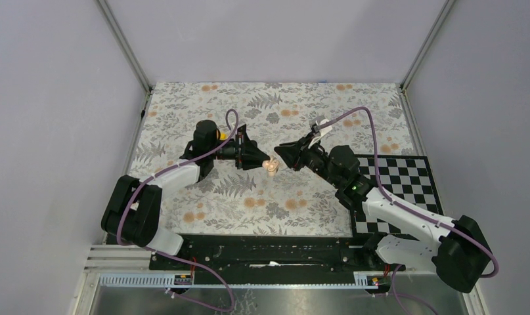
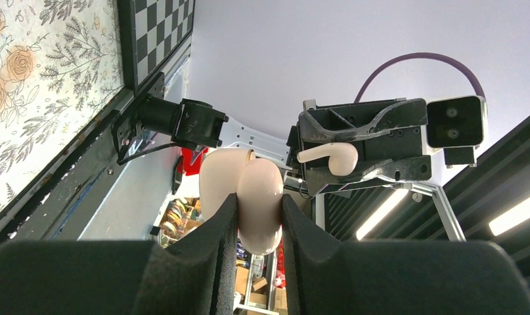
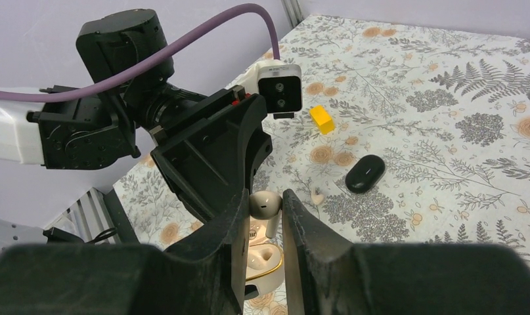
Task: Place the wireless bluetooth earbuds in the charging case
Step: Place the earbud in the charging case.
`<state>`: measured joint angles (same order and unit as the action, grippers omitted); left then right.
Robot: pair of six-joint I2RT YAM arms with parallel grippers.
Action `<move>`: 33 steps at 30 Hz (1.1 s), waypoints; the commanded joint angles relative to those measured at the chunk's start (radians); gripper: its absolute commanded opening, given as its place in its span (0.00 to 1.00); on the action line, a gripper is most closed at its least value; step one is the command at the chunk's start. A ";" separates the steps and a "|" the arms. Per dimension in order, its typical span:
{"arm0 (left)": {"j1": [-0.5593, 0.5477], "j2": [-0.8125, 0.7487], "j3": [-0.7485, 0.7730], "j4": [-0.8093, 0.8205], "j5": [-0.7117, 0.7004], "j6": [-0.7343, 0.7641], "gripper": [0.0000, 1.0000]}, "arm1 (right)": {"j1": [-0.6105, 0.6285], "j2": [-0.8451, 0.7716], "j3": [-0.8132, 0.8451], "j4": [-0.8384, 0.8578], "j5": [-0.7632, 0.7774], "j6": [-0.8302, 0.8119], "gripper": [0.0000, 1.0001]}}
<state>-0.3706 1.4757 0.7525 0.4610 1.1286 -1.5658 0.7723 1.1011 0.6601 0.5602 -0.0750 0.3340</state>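
Peach plastic, the rounded charging case (image 1: 270, 167) shows over the middle of the floral bench (image 1: 203, 216) in the top view, with the left fingers (image 1: 253, 158) at its 9 o'clock and the right fingers (image 1: 288, 156) at 3 o'clock. From the left wrist, the left fingers (image 2: 216, 243), almost closed, pinch the case by its sides, and a peach stemmed earbud (image 2: 331, 157) at 2 o'clock is clamped in the right fingers. From the right wrist, those fingers (image 3: 301, 223), narrowly apart, grip the earbud just above the open case, while a glossy black oval pebble (image 3: 365, 173) and a yellow block (image 3: 322, 119) lie at 2 o'clock.
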 commanded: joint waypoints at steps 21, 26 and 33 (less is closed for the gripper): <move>-0.004 -0.002 0.003 0.057 -0.030 -0.021 0.00 | 0.019 0.042 -0.043 0.084 -0.046 0.006 0.22; -0.004 0.003 -0.018 0.134 -0.039 -0.077 0.00 | 0.025 0.043 -0.051 0.087 -0.043 0.007 0.22; -0.004 0.004 -0.041 0.188 -0.050 -0.126 0.00 | 0.030 0.034 -0.069 0.107 -0.031 0.007 0.22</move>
<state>-0.3725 1.4769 0.7170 0.5411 1.0946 -1.6501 0.7856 1.1522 0.6033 0.6228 -0.1150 0.3401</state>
